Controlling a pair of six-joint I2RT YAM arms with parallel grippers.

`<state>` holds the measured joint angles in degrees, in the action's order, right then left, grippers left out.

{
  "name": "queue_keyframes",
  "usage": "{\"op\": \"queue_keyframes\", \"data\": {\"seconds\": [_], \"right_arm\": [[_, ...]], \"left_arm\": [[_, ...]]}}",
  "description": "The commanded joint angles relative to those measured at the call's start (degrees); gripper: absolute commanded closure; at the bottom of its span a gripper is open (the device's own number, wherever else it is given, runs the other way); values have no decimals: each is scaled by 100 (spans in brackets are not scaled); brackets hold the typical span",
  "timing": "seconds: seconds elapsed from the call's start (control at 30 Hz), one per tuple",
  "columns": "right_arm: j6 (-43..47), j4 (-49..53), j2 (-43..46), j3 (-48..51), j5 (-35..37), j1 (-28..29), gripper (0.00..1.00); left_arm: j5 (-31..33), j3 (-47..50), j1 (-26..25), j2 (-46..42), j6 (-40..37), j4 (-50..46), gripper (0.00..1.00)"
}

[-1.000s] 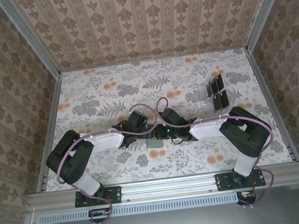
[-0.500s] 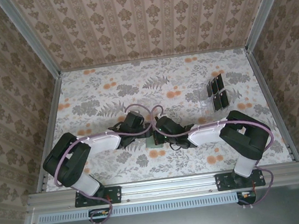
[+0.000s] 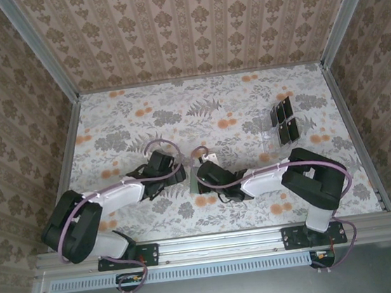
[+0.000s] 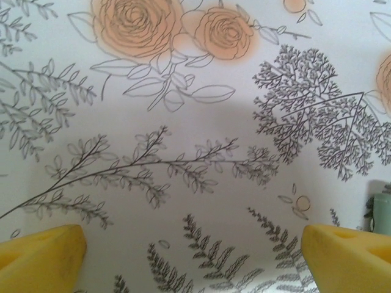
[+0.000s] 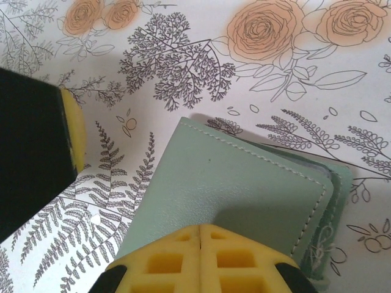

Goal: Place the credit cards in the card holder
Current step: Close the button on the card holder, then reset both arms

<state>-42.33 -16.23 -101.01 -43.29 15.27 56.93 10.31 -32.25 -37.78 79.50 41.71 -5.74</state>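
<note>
R end effector, closed tight, over card holder near edge.

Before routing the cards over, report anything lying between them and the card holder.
The tablecloth between the cards and the card holder looks bare. The right tool, shut, sits over one edge of the holder and would need to move away.

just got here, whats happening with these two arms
The two arms are meant to load credit cards into a card holder. The right gripper is shut over one end of the green card holder, which lies on the floral table; whether it touches it is unclear. The left gripper hangs wide open and empty beside it. The black credit cards sit at the table's far right.
</note>
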Motion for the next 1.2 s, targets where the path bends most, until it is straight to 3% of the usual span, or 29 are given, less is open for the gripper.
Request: {"op": "queue_keyframes", "data": {"seconds": [0.0,0.1,0.33,0.43,0.6,0.93,1.17], "right_arm": [[-201,1650,-702,413,-530,187,100],[-108,1886,-515,123,-505,187,90],[458,2554,4,-1201,-577,-61,50],[603,2622,355,-1536,-654,-287,40],[731,2840,858,-1580,-704,-546,35],[545,2872,2278,-557,-719,-1215,30],[813,3462,3576,-446,-565,-2052,15]], "left_arm": [[13,103,49,-187,109,-302,0],[2,140,43,-258,43,-327,0],[-55,174,43,-312,-67,-327,0],[-29,194,43,-356,-80,-335,0],[7,257,43,-517,-97,-350,0],[-75,360,7,-914,-357,-152,0],[690,-138,127,-1667,-1335,-647,0]]}}
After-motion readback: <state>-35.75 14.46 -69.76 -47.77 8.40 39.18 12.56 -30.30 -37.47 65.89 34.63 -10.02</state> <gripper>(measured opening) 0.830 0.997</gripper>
